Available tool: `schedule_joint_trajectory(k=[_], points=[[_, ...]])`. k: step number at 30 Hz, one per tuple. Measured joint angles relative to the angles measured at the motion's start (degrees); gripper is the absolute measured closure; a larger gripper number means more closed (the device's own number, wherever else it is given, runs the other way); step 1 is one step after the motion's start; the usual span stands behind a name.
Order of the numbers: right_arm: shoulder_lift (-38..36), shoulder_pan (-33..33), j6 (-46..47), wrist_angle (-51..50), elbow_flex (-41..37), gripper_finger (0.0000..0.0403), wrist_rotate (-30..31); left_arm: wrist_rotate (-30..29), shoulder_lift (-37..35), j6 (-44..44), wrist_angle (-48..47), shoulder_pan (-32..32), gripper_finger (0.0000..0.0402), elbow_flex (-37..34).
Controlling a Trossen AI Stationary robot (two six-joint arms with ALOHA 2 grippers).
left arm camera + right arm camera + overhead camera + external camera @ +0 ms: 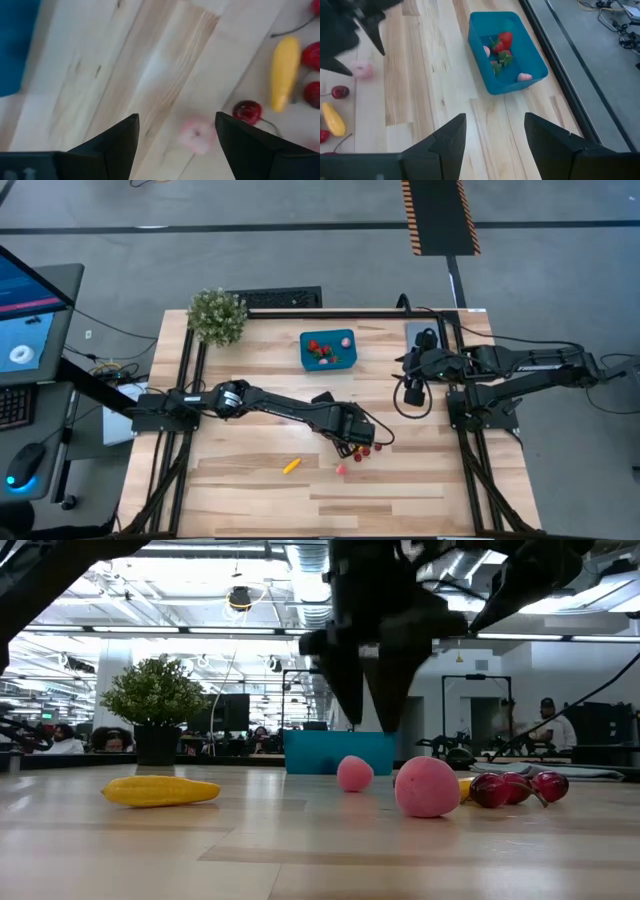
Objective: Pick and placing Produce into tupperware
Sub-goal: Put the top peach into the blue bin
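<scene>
Left hand point(358, 442): open, empty, poised low over the loose fruit near mid-counter; dark fingers point(116, 145) spread wide in the left wrist view, a pink piece point(197, 135) on the wood between them.
Right hand point(492, 135): open, empty, parked at the counter's right side, aimed toward the tub.
Tub point(329, 348): teal, rounded corners, toward the far edge, well apart from the left hand.
Inside tub: red strawberries point(503, 41) with green tops, plus pink bits point(524, 77) by the near wall and the right wall.
Loose fruit: dark red cherries point(368, 450) just beside the left hand; a pink piece point(341, 469) close by on the near side; in the low view, two pink pieces, the larger point(428, 786) nearer the camera than the smaller point(354, 774), with cherries point(515, 787) at right.
Yellow piece point(291, 466): long, lying flat, alone, left of the pink piece; seen at left in the low view point(160, 790).
Second yellow piece point(284, 72): among the cherries, beyond the left hand's fingers.
Counter point(250, 390): pale wood planks.
Plant point(217, 315): bushy green, far left corner.
</scene>
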Motion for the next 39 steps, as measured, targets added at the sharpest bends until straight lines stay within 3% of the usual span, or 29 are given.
schedule_joint_trajectory(k=[11, 17, 31, 39], points=[[0.0, 0.0, 0.0, -0.7, 0.0, 0.0178, 0.0, 0.1, -3.0, -1.7, -2.1, -2.6, 0.0148, -0.1], [0.0, 0.0, -0.1, -1.0, 0.0, 0.0178, 0.0, 1.5, -3.2, -1.5, 5.5, -3.9, 0.0148, -1.3], [0.0, 0.0, -0.1, -1.5, 0.0, 0.0178, 0.0, 0.0, -8.1, 2.0, -6.0, -3.6, 0.0148, -1.3], [0.0, 0.0, 0.0, -1.5, 0.0, 0.0178, 0.0, -2.7, -14.6, 4.7, -11.8, -2.3, 0.0148, -2.3]])
